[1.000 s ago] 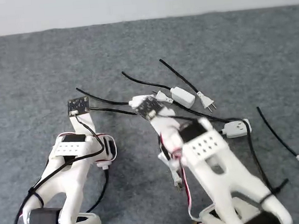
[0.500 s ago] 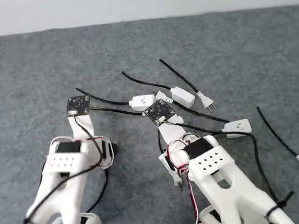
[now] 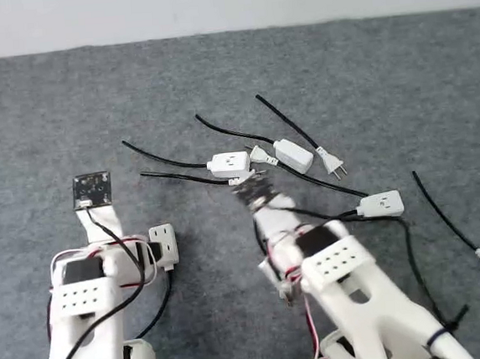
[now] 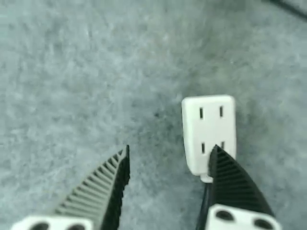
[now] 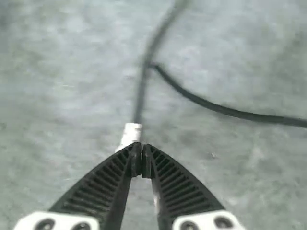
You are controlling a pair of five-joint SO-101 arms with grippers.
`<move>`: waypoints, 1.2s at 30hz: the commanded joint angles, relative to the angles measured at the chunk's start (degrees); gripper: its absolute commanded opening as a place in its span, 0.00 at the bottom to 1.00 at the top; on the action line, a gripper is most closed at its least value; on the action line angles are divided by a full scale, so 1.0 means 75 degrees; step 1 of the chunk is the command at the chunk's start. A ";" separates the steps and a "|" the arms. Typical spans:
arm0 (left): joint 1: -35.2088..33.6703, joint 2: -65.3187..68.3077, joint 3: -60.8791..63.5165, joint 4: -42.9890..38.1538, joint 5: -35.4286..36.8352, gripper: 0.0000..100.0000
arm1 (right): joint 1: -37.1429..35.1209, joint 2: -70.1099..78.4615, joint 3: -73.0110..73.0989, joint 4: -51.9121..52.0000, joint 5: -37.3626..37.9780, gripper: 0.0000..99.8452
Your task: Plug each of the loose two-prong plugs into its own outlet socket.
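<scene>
As far as the views show, the job is barely begun: no plug looks seated in a socket. The right jaws are closed on a small white plug [image 5: 130,135], held just above the desk [image 3: 365,68], with its black cord [image 5: 144,81] running away from the tips. The left jaws stand open over a socket [image 4: 208,127]; one tip overlaps its end nearest the camera and the other is off to the side over bare desk. In the high view that socket [image 3: 163,243] lies beside the left arm [image 3: 83,302], well apart from the rest. A second socket [image 3: 227,162] sits mid-desk just beyond the right arm [image 3: 350,279], with a third socket [image 3: 381,205] off to that arm's right. A pronged plug [image 3: 331,161] and a white block [image 3: 293,155] lie loose near them, so I judge every mating is left to do. The sockets are smooth, hard white plastic: rounded rectangular blocks with narrow paired slots. The cords are thin, black and limp, curling freely. The pronged plug shows two slim metal blades. The desk has a grey, nappy, carpet-like cover. The jaws are black wedges with ribbed inner faces.
</scene>
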 commanded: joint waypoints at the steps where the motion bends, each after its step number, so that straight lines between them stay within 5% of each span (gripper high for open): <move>1: -0.0082 0.0563 -0.0229 -0.0422 -0.0059 0.25 | 0.0662 0.0100 -0.0117 0.0205 0.0434 0.01; 26: -0.0410 0.2028 -0.1354 -0.0457 0.0000 0.25 | -0.2045 -0.1119 0.0328 0.0229 -0.0047 0.01; 36: 0.0445 0.1219 -0.1448 -0.0692 0.0656 0.25 | -0.1682 -0.1096 0.0492 0.0018 -0.0152 0.01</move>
